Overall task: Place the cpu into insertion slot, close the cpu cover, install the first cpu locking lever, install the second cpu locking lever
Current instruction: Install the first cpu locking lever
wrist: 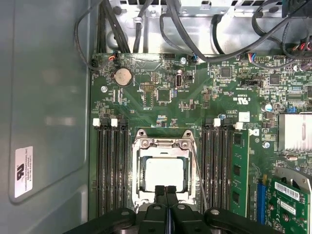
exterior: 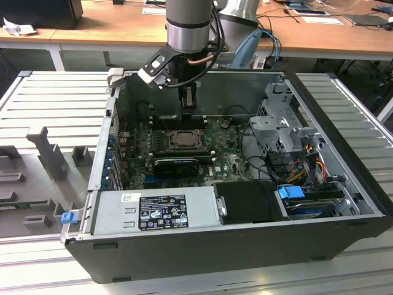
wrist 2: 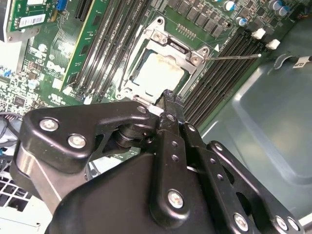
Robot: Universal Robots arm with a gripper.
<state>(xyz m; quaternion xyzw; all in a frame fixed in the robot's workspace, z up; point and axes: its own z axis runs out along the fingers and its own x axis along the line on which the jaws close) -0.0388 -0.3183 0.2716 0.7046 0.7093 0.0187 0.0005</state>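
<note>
The cpu (wrist: 165,171) is seen seated in the slot (wrist: 138,165), its pale top showing through the window of the cover (wrist: 163,144), which is judged to be lying flat over it; the first two steps are therefore taken as done. One thin wire lever (wrist: 197,170) is seen beside the slot, slanting away from the frame, and in the second wrist view its free end (wrist 2: 234,56) juts out over the memory slots, so it is judged not latched; the other lever's state cannot be made out. In the exterior view the arm (exterior: 189,24) is held near-upright inside the case (exterior: 245,246), with the gripper (exterior: 189,108) at 12 o'clock of the slot, close above the board (wrist: 146,102). The fingers are pressed together with nothing gripped, their tips set at the slot's rim in both wrist views.
</note>
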